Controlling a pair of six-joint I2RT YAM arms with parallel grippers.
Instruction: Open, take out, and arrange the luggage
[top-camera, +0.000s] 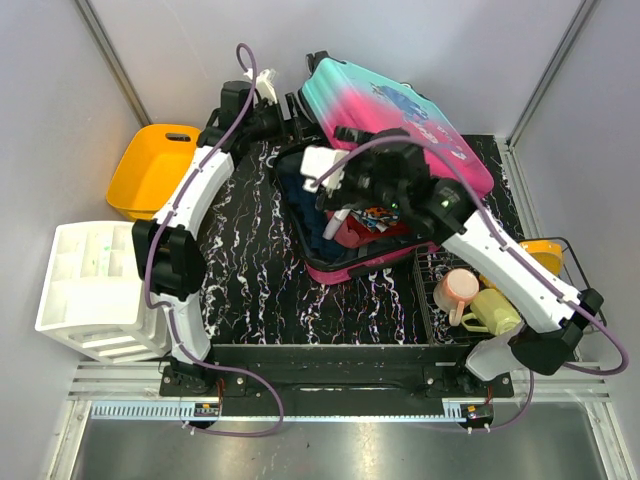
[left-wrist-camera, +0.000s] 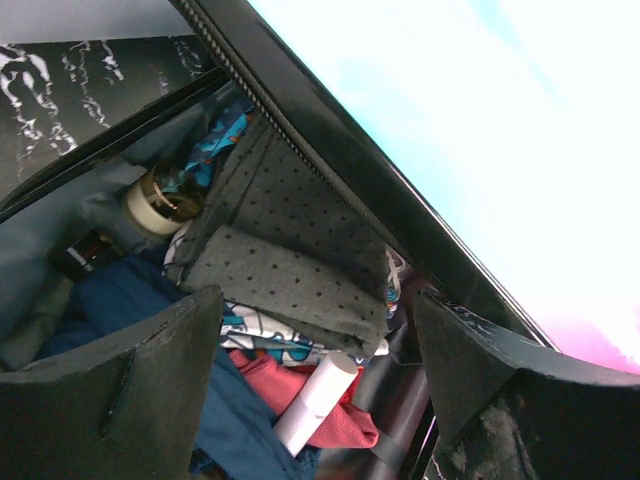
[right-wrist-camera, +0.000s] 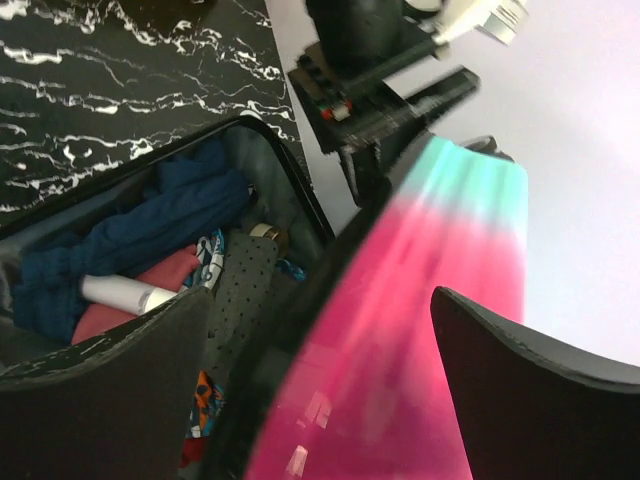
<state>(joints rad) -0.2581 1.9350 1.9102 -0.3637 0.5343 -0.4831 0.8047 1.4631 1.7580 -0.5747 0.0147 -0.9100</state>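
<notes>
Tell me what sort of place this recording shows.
Probably a lab robot cell: bare grey walls enclose a black marbled table, two arms are bolted to its near edge, and a suitcase, orange bin and cup rack sit as staged props.

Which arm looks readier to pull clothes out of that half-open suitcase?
Probably the left. The left gripper, open, points straight at the grey dotted cloth inside the teal-to-pink hard-shell suitcase; the right gripper, also open, faces the outside of its pink lid.
</notes>
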